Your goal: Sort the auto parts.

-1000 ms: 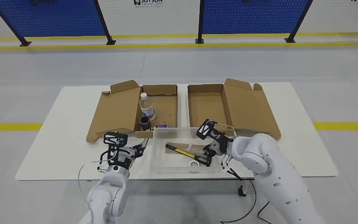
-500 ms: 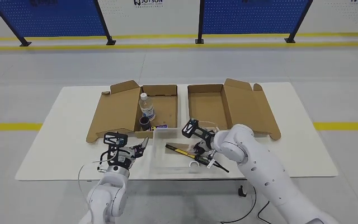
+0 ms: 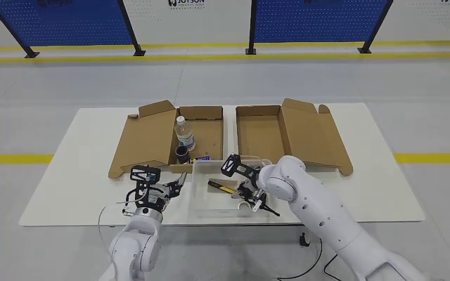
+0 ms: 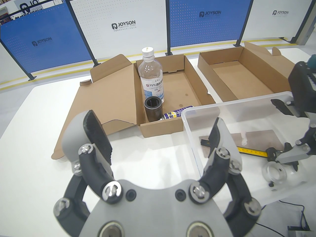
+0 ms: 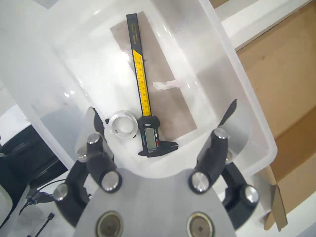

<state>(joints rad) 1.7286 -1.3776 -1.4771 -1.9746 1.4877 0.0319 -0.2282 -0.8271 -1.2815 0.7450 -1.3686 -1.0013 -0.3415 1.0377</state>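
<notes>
Right gripper (image 5: 164, 110) is over the clear plastic bin (image 4: 234, 103) at lower centre of the top view, jaws spread wide and gripping nothing. Below it on the bin floor lies a digital caliper (image 5: 140, 75), black with a yellow graduated scale and a small grey display on its head; the scale's figures are too fine to make out. A shiny metal ring (image 5: 123, 124) sits just beside the caliper's head, with one finger (image 5: 97, 124) close to the ring's far side. Over to the lower left of the top view, the left gripper (image 4: 153, 122) hangs above the white table (image 3: 84, 175) beside the bin, also open and holding nothing. Behind the bin, the left cardboard box (image 3: 207, 116) holds an upright clear bottle (image 4: 151, 80) with a printed label, a black cylinder (image 4: 153, 109) just in front of it, and a blue labelled spray can (image 4: 175, 113) lying on its side. The right cardboard box (image 3: 260, 133) sits upper right of centre.
</notes>
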